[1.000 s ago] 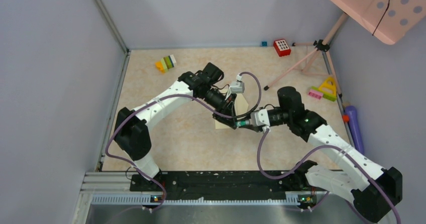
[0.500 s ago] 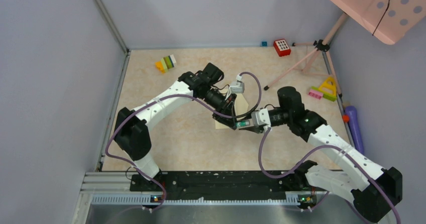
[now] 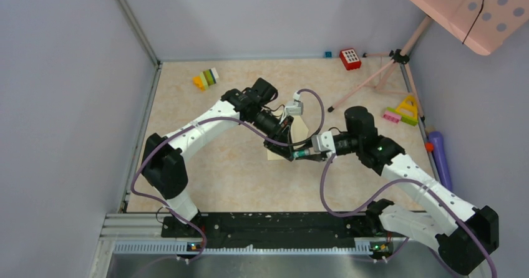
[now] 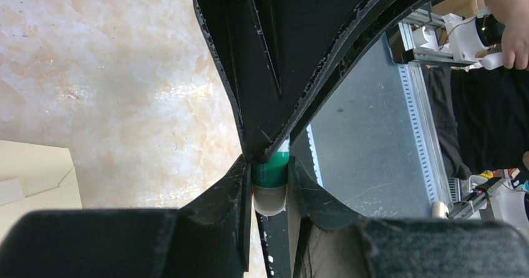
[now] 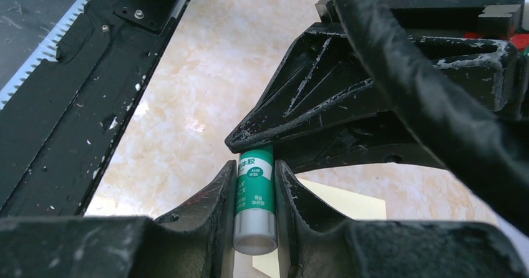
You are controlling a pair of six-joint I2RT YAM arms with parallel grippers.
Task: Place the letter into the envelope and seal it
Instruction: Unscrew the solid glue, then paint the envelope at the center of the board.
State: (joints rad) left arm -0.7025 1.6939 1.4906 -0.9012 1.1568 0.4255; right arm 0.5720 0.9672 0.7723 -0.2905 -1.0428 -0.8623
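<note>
Envelope (image 3: 300, 132) lies flat on the worktop (image 3: 218, 166), about the middle of it, a pale cream sheet mostly hidden under the two arms where they meet. From above only a pointed bit of it shows between the wrists, and another corner peeks out just left of the claws. The left wrist camera catches its edge low in the left corner (image 4: 31, 172), and the right wrist camera sees a pale yellow patch of it (image 5: 349, 206) past the fingers. Neither claw touches it.

Both claws have come together over its near edge, tip to tip, and between them is a small green glue stick (image 5: 254, 197). The right claw (image 5: 256, 166) is narrow, its two fingers pressed to the sides of the stick at the end nearest its own camera. The left claw (image 4: 269, 162) is also narrow and pinches the opposite end, with the green body of the stick (image 4: 270, 175) showing between its fingers. So the stick bridges the two, held off the worktop, running roughly left to right as seen from above (image 3: 297, 156).

Round the far edge sit some toys, well apart from all this: coloured blocks (image 3: 206, 78) to the left, a red block (image 3: 350, 58) at the back, and a triangle toy (image 3: 405, 110) on the right by a tripod (image 3: 387, 72).
</note>
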